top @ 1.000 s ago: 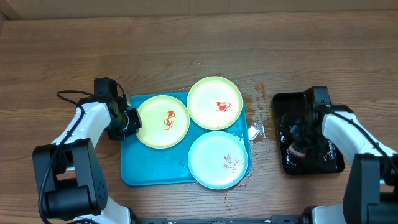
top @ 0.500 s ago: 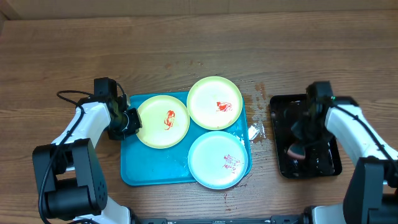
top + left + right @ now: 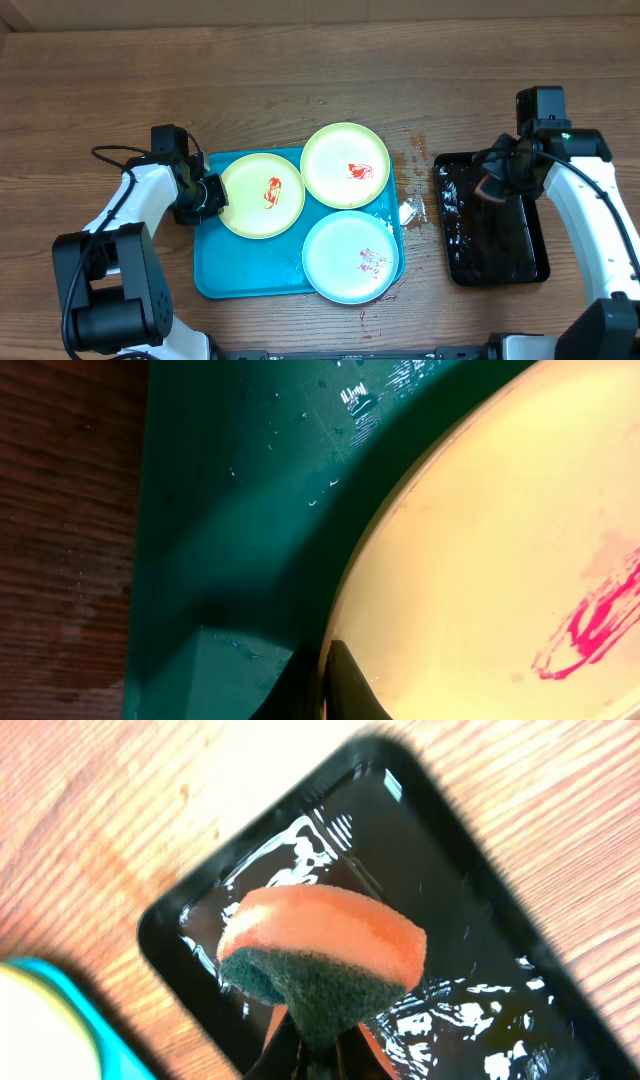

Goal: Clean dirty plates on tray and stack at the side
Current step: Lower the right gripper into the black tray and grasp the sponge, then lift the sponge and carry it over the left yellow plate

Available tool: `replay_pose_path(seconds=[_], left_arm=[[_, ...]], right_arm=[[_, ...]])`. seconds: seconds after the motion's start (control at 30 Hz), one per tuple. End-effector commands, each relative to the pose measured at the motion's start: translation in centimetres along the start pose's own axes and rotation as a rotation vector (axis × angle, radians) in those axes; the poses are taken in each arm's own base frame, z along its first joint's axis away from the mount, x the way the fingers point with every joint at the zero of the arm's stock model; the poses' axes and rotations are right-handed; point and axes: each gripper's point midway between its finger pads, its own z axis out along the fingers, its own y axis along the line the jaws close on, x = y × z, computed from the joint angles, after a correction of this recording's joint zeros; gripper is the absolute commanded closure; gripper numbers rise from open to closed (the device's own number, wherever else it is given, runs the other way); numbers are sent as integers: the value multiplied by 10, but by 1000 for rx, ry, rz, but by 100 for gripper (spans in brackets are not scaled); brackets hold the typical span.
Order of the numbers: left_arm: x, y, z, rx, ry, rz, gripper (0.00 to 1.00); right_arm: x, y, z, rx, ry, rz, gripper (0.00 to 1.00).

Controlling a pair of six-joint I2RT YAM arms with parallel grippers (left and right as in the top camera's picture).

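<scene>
A wet black tray (image 3: 495, 225) lies on the wooden table (image 3: 300, 80), with an orange-and-green sponge (image 3: 325, 955) above it.

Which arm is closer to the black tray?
The right arm. Its jaws hold a sponge over the black tray's upper part. The left arm is far off, at the yellow-green plate on the blue tray's left.

three plates (image 3: 345, 165) side by side on the tray (image 3: 225, 270), second tray (image 3: 495, 245) to its right, sponge (image 3: 325, 945) above it
</scene>
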Motion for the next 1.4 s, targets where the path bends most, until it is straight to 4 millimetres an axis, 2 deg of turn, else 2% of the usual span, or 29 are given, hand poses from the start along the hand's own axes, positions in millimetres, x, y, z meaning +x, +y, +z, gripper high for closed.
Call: replay_pose_path(seconds=[0.0, 0.07, 0.23, 0.4, 0.6, 0.83, 1.37], left_arm=[[-4, 1, 0, 0, -5, 8, 96], [-4, 1, 0, 1, -6, 8, 96], [-4, 1, 0, 0, -6, 8, 96], [-4, 1, 0, 1, -5, 8, 96], [-4, 1, 0, 1, -4, 8, 96], [-3, 1, 0, 0, -1, 7, 96], [-2, 1, 0, -1, 2, 7, 96]], right_arm=[[-40, -27, -39, 124, -261, 48, 96], [-51, -35, -55, 154, -345, 68, 96], [-64, -53, -86, 229, -489, 124, 96], [-64, -46, -107, 251, -582, 95, 96], [-55, -26, -116, 277, -633, 4, 96], [-48, -14, -125, 302, -680, -53, 96], [-50, -18, -130, 336, -706, -58, 96]])
